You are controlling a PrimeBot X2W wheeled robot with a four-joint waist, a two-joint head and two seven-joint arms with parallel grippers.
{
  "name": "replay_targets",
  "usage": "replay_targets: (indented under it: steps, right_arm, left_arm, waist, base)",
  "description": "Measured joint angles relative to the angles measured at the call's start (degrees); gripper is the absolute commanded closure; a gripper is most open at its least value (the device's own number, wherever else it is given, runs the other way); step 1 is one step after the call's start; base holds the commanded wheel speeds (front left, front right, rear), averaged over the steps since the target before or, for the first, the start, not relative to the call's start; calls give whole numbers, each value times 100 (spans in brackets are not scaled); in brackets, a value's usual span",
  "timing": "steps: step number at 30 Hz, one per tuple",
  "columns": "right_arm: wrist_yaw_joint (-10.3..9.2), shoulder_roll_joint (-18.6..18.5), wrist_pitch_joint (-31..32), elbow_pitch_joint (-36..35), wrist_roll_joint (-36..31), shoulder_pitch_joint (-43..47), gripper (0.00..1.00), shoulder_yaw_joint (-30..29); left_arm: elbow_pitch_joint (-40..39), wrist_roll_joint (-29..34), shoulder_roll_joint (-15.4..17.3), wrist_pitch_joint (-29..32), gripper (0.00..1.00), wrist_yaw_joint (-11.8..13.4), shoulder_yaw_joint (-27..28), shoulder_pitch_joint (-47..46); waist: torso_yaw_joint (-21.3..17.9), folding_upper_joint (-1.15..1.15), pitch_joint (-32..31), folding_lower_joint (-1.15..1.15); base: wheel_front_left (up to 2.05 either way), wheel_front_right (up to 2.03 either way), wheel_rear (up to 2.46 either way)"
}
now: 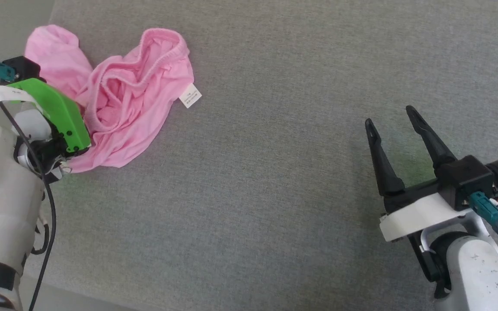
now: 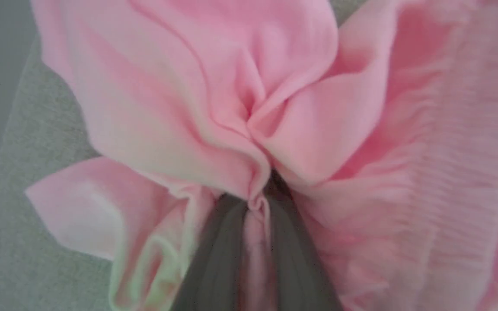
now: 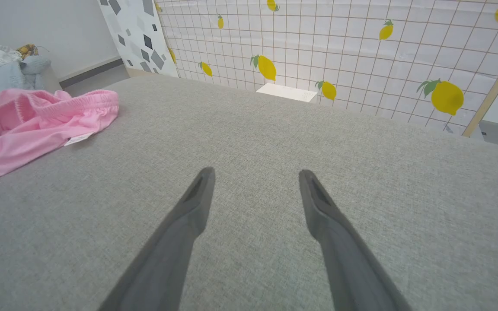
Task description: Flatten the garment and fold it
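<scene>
The pink garment (image 1: 128,99) lies crumpled at the far left of the grey surface, its gathered waistband standing open and a small white label (image 1: 190,95) sticking out on its right side. My left gripper (image 2: 257,203) is shut on a bunch of the garment (image 2: 214,108), with cloth pinched between the two dark fingers (image 2: 218,255). In the head view the green-covered left wrist covers those fingers at the garment's left edge. My right gripper (image 1: 394,116) hovers open over bare surface at the lower right, far from the garment (image 3: 33,125), fingers (image 3: 197,203) spread with nothing between them.
The grey fabric surface (image 1: 275,172) stretches wide between the two arms. Its left edge (image 1: 37,26) runs close beside the garment. Beyond the far edge stand a lemon-patterned grid panel (image 3: 339,52) and a pile of other clothes (image 3: 2,65).
</scene>
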Motion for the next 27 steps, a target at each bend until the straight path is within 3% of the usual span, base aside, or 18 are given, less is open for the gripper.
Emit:
replay_targets:
  steps: [6, 8, 12, 19, 27]
  right_arm:
    - [0, 30, -107, 168, 82, -5, 0, 8]
    - [0, 48, -169, 241, 102, -4, 0, -24]
    - [0, 138, -301, 360, 200, 64, 0, -304]
    - [0, 162, -499, 493, 482, 372, 0, -673]
    - [0, 174, -645, 613, 743, 545, 0, -688]
  left_arm:
    - [268, 157, 23, -528, 100, -7, -283, -74]
    - [416, 346, 18, -964, 100, 32, -367, -102]
    - [599, 704, 103, -1980, 100, 385, -382, -340]
    - [498, 1251, 222, -3564, 100, 450, -483, -905]
    - [359, 1646, 186, -4256, 100, 420, -726, -1305]
  waist:
    - [14, 0, -212, 0]
    - [24, 0, -337, 0]
    - [37, 0, -636, 0]
    - [9, 0, -1247, -1]
    - [-224, 0, -1878, -1]
  base:
    - [0, 0, 0]
    - [0, 0, 0]
    - [0, 0, 0]
    - [0, 0, 0]
    - [0, 0, 0]
